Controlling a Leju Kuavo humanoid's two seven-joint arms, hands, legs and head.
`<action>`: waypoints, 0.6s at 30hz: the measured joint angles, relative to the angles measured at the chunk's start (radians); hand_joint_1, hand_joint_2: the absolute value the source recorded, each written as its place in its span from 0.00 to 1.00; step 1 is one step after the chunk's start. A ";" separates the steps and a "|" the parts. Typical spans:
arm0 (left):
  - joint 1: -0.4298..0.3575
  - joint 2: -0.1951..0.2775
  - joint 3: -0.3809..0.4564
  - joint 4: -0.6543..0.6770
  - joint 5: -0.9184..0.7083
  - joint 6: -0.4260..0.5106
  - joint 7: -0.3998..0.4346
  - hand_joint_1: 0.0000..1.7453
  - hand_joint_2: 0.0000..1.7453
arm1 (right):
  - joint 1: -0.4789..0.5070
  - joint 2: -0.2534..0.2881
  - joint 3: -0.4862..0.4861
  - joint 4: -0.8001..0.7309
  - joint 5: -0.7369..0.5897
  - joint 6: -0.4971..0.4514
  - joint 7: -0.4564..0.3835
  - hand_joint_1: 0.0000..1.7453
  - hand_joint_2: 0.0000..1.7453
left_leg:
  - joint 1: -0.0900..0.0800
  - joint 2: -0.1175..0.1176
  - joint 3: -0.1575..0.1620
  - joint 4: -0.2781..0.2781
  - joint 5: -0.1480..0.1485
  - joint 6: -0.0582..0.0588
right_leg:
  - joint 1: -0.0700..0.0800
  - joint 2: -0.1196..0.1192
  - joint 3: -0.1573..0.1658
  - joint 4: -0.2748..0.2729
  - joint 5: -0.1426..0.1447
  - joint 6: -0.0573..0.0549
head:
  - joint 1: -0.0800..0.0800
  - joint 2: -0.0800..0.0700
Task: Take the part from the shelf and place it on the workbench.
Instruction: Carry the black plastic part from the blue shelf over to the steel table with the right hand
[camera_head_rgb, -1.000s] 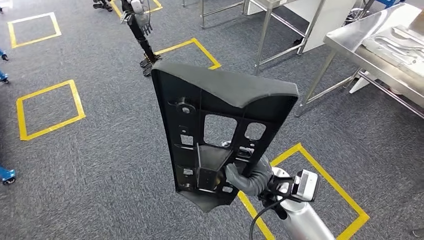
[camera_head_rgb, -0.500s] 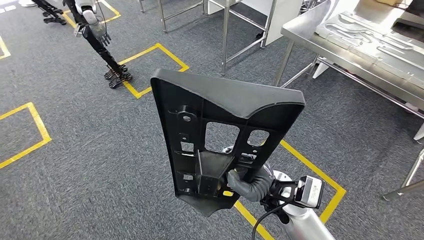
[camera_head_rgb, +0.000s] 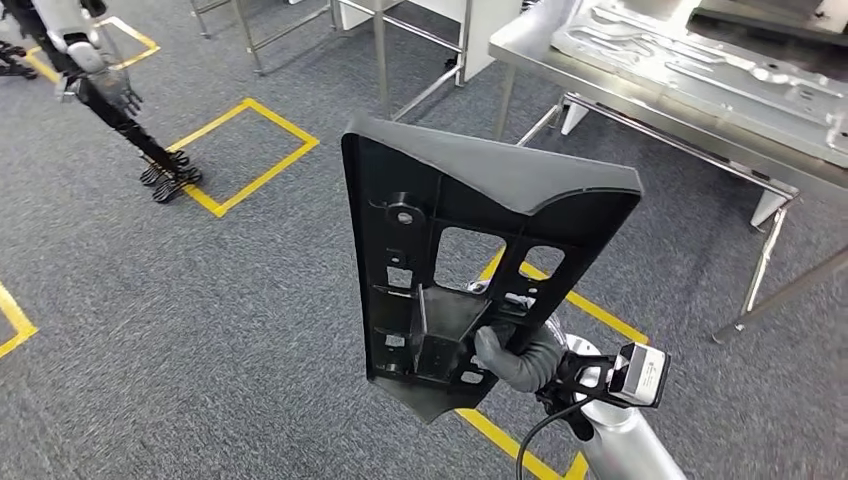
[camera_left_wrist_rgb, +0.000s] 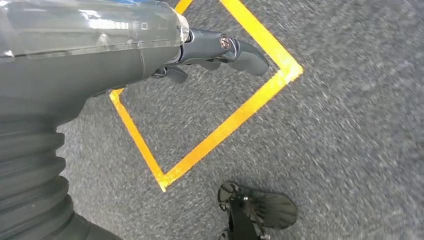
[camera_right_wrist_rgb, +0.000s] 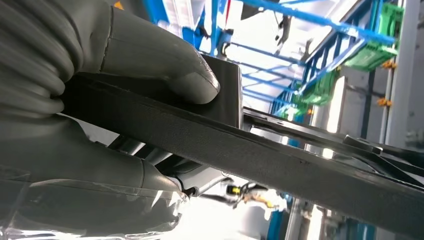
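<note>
A large black plastic part (camera_head_rgb: 470, 260) with ribs and cut-outs stands upright in the middle of the head view, its padded grey top edge uppermost. My right hand (camera_head_rgb: 520, 360) grips it at its lower right edge. In the right wrist view the thumb (camera_right_wrist_rgb: 165, 60) presses on the black part (camera_right_wrist_rgb: 280, 165), whose edge runs across the picture. My left hand (camera_left_wrist_rgb: 220, 50) hangs over the grey carpet with nothing in it, its fingers loosely curled. The steel workbench (camera_head_rgb: 600, 85) stands at the upper right, beyond the part.
Silver pressed metal parts (camera_head_rgb: 680, 55) lie on the workbench top. Its steel legs (camera_head_rgb: 765, 270) reach the carpet at right. Another steel frame (camera_head_rgb: 380, 40) stands at top centre. Yellow floor tape squares (camera_head_rgb: 240, 155) mark the carpet. Another robot (camera_head_rgb: 110, 100) stands at the upper left.
The whole view has turned: the workbench has come closer and further left, and the other robot has slid to the left. My right hand still holds the part the same way.
</note>
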 joint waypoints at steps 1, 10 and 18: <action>-0.003 0.000 0.000 0.000 0.000 -0.002 0.000 0.00 1.00 | 0.000 0.000 -0.002 0.000 -0.001 0.000 0.000 1.00 1.00 | 0.001 0.007 0.002 0.000 -0.003 -0.006 | -0.003 0.013 0.000 -0.002 0.002 -0.005 | 0.000 0.000; -0.004 0.005 0.007 -0.001 -0.012 -0.003 0.000 0.00 1.00 | 0.006 0.001 -0.013 -0.002 -0.001 0.005 0.006 1.00 1.00 | 0.012 -0.111 -0.117 0.227 -0.069 -0.024 | -0.010 0.124 0.012 -0.008 0.004 -0.026 | 0.000 0.000; -0.013 0.015 0.017 -0.002 -0.022 0.000 0.001 0.00 1.00 | 0.011 0.004 -0.028 -0.003 0.011 0.014 0.003 1.00 1.00 | 0.015 -0.143 -0.024 0.004 0.021 0.012 | -0.014 0.171 -0.011 0.020 -0.009 0.014 | 0.000 0.000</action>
